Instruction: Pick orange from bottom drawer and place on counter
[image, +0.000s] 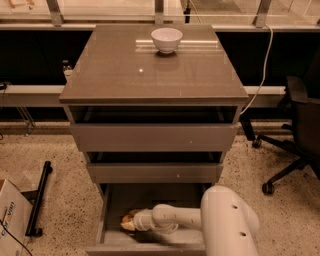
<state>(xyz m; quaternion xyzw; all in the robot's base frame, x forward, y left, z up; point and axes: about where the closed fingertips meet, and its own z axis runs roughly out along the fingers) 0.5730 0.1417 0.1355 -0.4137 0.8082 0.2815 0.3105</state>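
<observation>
The bottom drawer (112, 205) is pulled open under two drawers that stand slightly ajar. My white arm reaches into it from the right. My gripper (131, 220) is low inside the drawer, at its left side. A small orange-yellow patch, the orange (126, 224), shows right at the gripper's tip and is mostly hidden by it. I cannot tell whether it is gripped. The counter (125, 75) is the glossy grey-brown cabinet top, far above the gripper.
A white bowl (166, 39) stands at the counter's back middle. A black office chair (300, 130) stands to the right, a cable hangs by the cabinet's right side. A cardboard box (10, 220) and a black bar (39, 197) lie on the floor at left.
</observation>
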